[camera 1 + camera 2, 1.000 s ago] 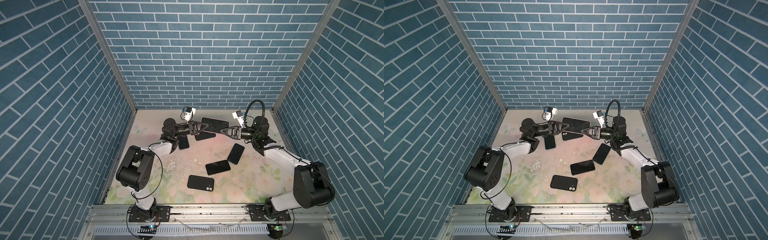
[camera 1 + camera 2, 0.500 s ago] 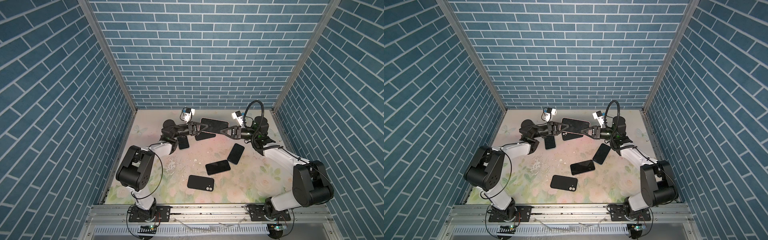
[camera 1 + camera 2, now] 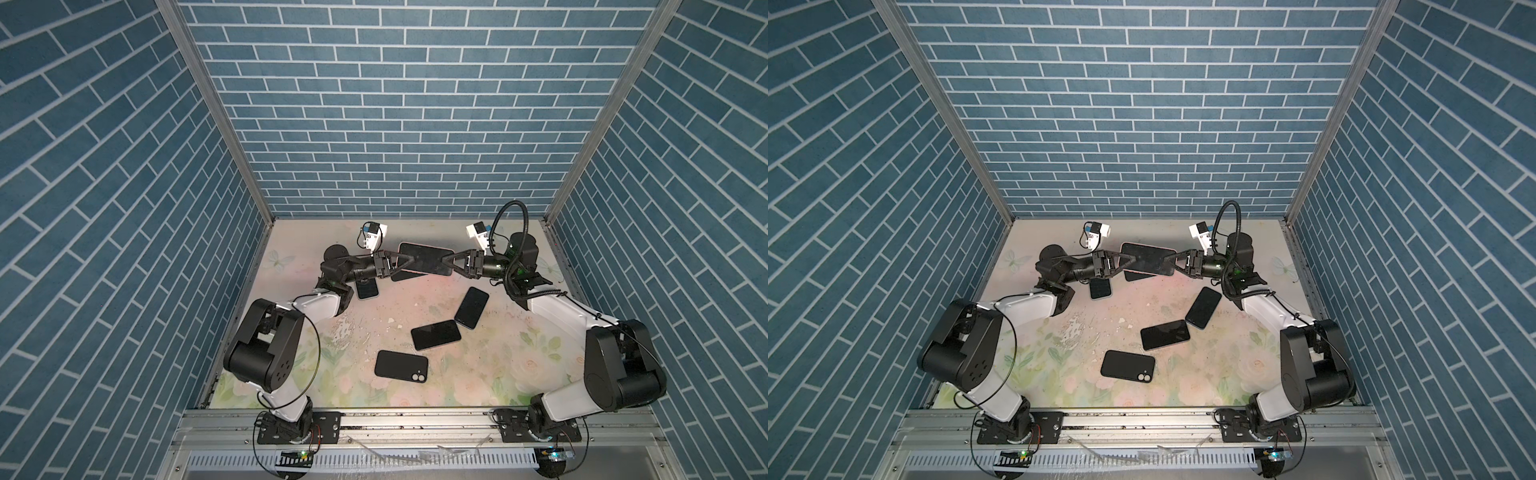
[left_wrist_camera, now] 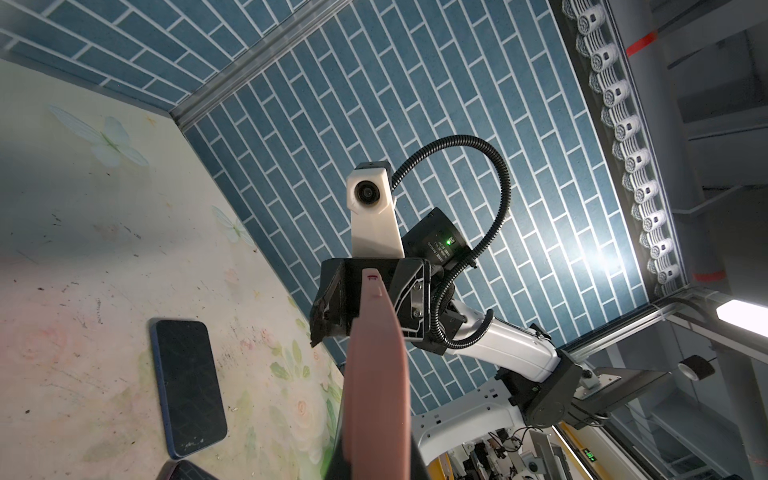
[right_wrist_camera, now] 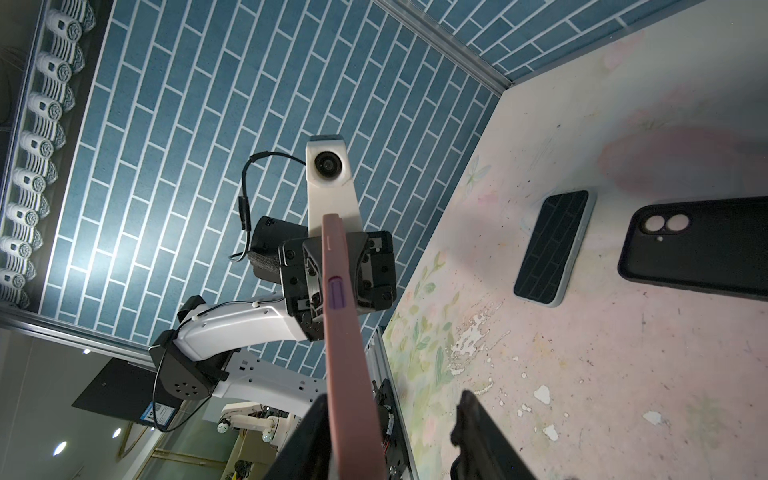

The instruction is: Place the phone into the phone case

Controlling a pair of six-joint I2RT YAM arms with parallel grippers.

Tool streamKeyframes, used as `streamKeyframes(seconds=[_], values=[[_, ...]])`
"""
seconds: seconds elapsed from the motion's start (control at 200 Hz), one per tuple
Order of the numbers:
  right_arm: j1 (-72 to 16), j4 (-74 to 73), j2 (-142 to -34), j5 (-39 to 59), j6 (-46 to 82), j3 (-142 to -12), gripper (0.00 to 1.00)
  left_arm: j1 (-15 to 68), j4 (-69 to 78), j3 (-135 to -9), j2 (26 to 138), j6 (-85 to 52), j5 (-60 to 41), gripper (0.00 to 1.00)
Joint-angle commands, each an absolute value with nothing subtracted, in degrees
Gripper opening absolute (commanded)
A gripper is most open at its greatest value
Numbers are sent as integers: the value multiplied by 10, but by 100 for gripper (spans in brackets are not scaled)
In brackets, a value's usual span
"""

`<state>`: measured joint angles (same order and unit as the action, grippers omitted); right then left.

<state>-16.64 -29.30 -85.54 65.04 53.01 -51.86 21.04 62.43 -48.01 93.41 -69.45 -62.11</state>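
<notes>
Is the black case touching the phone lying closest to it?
Apart. Both top views show bare table between the black case and that phone.

Both top views look down from high in front over my flowered tabletop [image 3: 478, 374] toward the blue brick wall [image 3: 395, 124]; my white left wrist camera [image 5: 328, 164] and right wrist camera [image 4: 368, 193] face each other, close along the pink-cased phone [image 4: 374, 374].

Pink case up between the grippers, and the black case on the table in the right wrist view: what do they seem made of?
Pink case: probably soft silicone or rubbery plastic, matte; even dull skin, rounded edge, moulded button bump. Black case: likely flexible matte plastic or rubber; dull black, raised lip, cut-out camera holes. Neither is certain by look alone.
</notes>
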Motion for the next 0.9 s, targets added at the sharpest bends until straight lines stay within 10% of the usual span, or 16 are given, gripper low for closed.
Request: streamKeyframes(seconds=[0.0,0.265,0.895], values=[[-164,-220,-851,623,462,-545,49,213,555,-474,887,-608,-605,0],[-164,84,-840,407,271,-608,47,212,319,-424,792,-472,-517,0],[-179,56,-891,423,293,-611,46,118,240,-212,778,-534,-403,0]])
